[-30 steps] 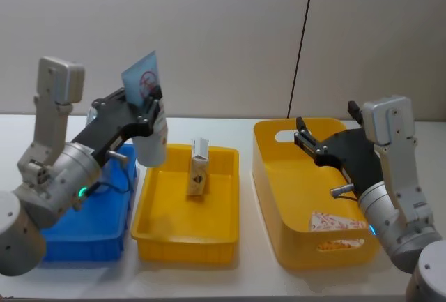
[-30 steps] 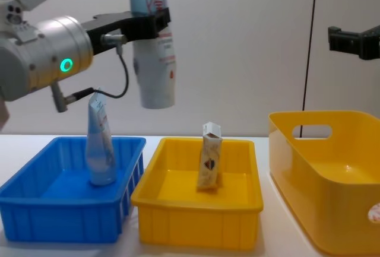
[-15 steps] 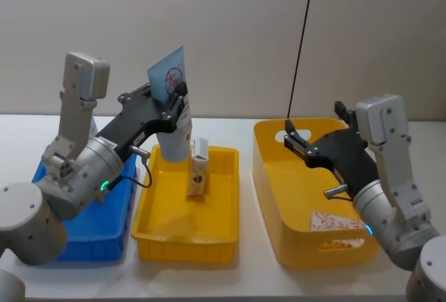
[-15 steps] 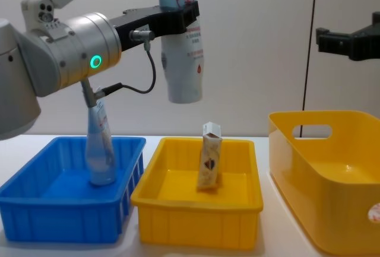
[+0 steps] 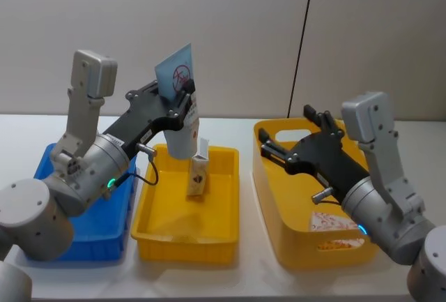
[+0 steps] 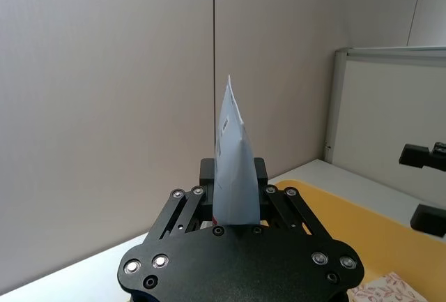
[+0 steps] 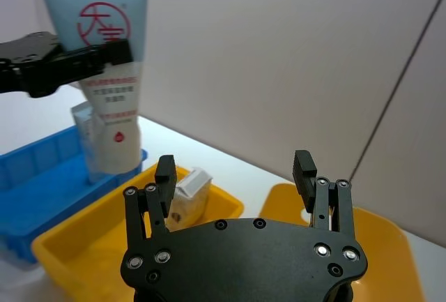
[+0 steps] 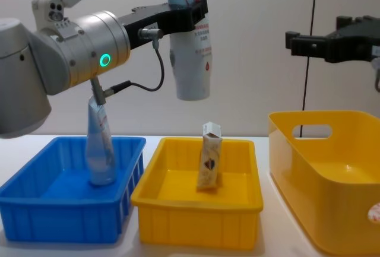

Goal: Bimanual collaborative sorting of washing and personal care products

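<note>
My left gripper (image 5: 182,100) is shut on a tall white squeeze tube (image 5: 180,122) with a red round logo, held upright high over the shallow yellow tray (image 5: 185,246). The same tube (image 8: 193,55) hangs in the chest view and stands between my fingers in the left wrist view (image 6: 233,169). A small white carton (image 8: 209,157) stands in that tray. Another tube (image 8: 100,144) leans in the blue bin (image 8: 59,221). My right gripper (image 5: 284,131) is open and holds nothing, raised over the deep yellow basket (image 5: 279,225) and pointing at the held tube (image 7: 108,86).
A white packet with red-orange print (image 5: 334,222) lies on the basket's floor. The three containers sit side by side on the white table, with a plain wall behind. Open air separates my two grippers above the tray.
My left arm carried the tube to the right, from over the blue bin's edge to over the yellow tray. The right gripper swung left toward it, still open.
</note>
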Robot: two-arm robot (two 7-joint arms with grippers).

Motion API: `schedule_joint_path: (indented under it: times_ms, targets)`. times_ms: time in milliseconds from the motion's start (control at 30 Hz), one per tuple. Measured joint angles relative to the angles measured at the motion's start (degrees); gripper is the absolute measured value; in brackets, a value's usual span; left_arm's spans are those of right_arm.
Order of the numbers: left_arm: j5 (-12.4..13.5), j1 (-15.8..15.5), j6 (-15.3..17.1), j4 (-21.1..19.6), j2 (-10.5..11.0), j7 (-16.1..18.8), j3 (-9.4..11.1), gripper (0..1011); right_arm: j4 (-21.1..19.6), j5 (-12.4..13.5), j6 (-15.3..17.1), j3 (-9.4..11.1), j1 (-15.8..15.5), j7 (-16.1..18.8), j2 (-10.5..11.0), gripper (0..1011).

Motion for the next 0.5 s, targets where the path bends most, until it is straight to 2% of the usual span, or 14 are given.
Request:
schedule_joint_path:
  times_ms: [267, 500]
  targets:
    - [-0.1, -0.4, -0.6, 0.5, -0.1, -0.3, 0.4, 271, 0.8, 3.4, 1.6, -0.6, 1.2, 4.7, 1.1, 1004]
    - [-0.3, -0.6, -1.1, 0.5, -0.2, -0.6, 0.7, 271, 2.1, 5.5, 2.3, -1.0, 2.2, 7.2, 1.4, 1004]
